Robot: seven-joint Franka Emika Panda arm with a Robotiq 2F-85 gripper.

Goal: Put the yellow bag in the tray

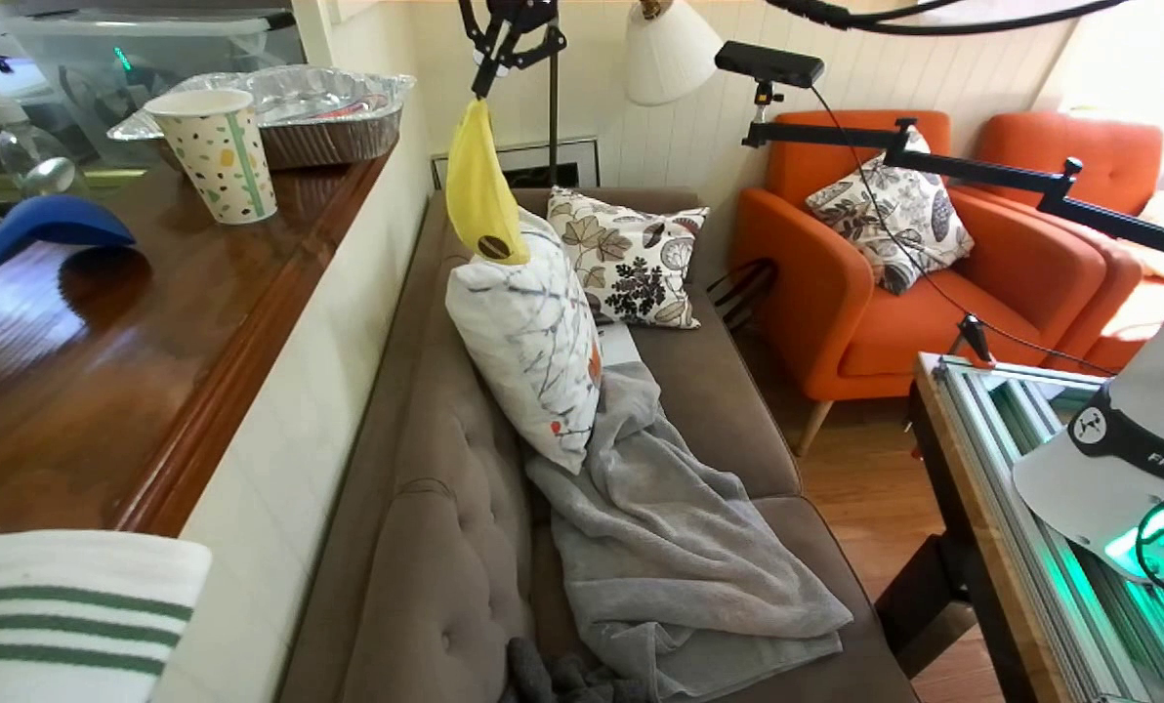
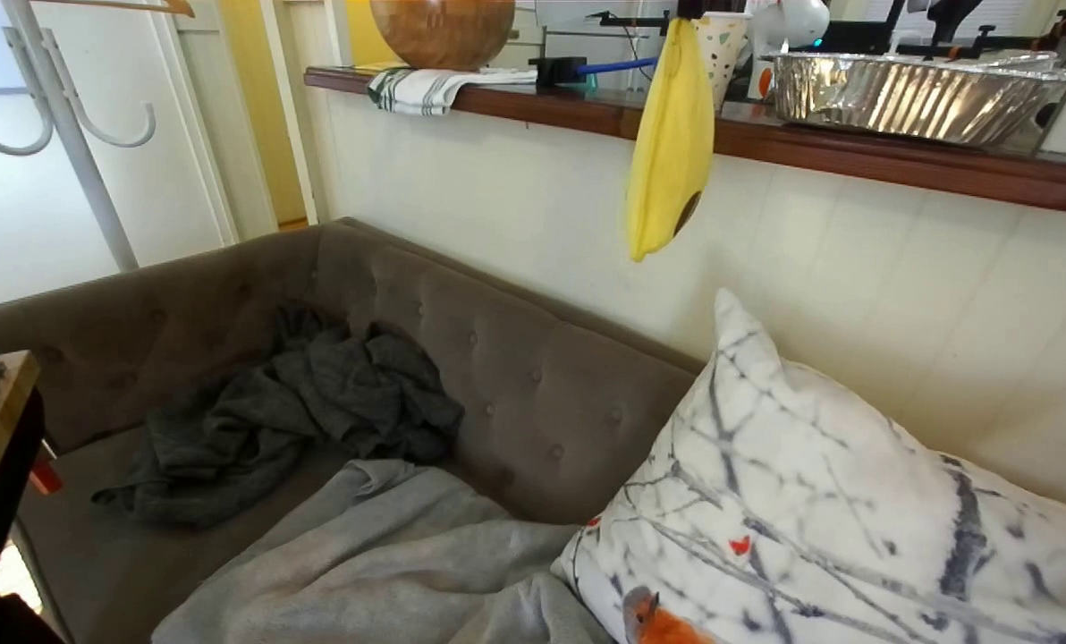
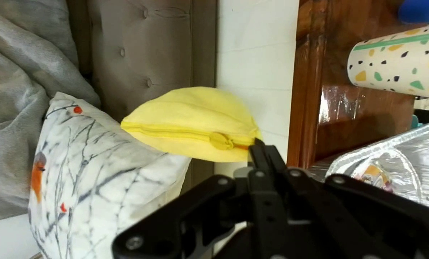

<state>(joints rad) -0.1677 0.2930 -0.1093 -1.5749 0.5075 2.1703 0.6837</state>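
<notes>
The yellow bag (image 1: 482,190) hangs upright by its upper end from my gripper (image 1: 484,86), over the sofa back and beside the wooden counter. It also shows in an exterior view (image 2: 673,134) and in the wrist view (image 3: 189,115), where its zip and round pull are visible. My gripper (image 3: 259,145) is shut on the bag's tip, with the fingers close together. The silvery foil tray (image 1: 333,139) sits on the counter. It shows in an exterior view (image 2: 909,94) and at the lower right of the wrist view (image 3: 428,169). Something colourful lies in the tray.
A speckled paper cup (image 1: 219,161) stands on the counter (image 1: 201,361) right beside the tray. A blue utensil (image 1: 55,223) lies nearer the camera. Patterned cushions (image 1: 533,342) and a grey blanket (image 1: 680,527) are on the sofa below. A lamp (image 1: 670,54) stands behind the gripper.
</notes>
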